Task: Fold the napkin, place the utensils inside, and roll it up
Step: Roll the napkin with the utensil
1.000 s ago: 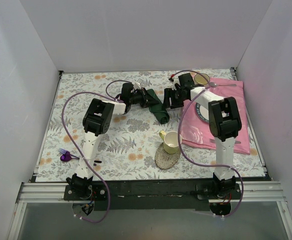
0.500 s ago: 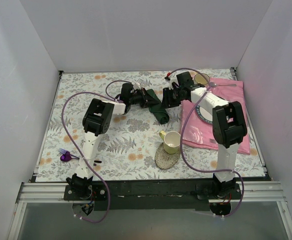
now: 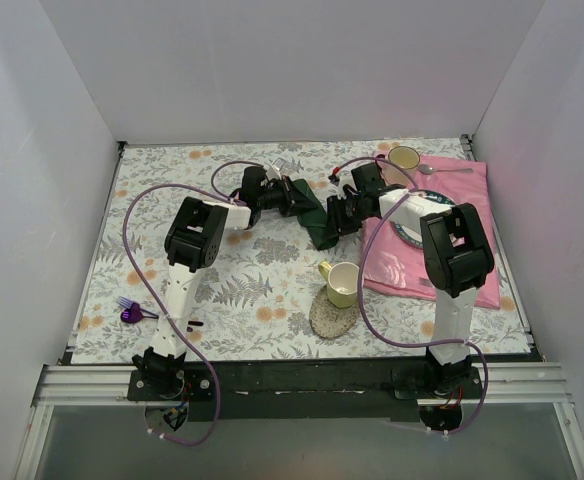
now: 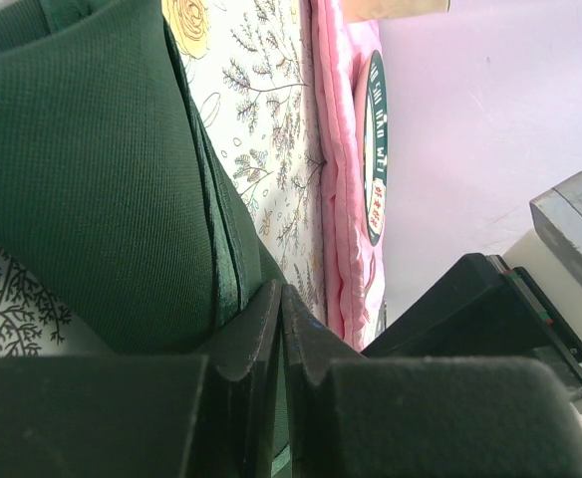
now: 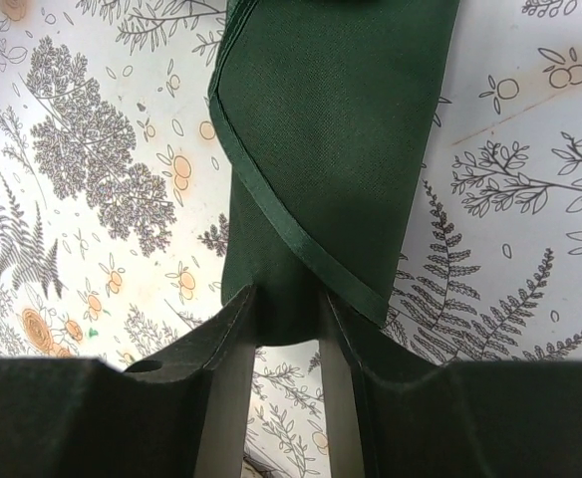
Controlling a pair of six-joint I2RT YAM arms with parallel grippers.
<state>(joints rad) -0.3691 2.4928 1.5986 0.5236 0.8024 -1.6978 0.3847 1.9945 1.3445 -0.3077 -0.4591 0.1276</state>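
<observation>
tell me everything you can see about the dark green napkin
The napkin is plain dark green woven cloth with a stitched hem, folded into a long, layered strip. It lies at a slant on the floral tablecloth near mid-table, left of the pink cloth. The left pincer is shut on its stacked edges at one end, and the right pincer grips the other end. No utensil shows in it.
</observation>
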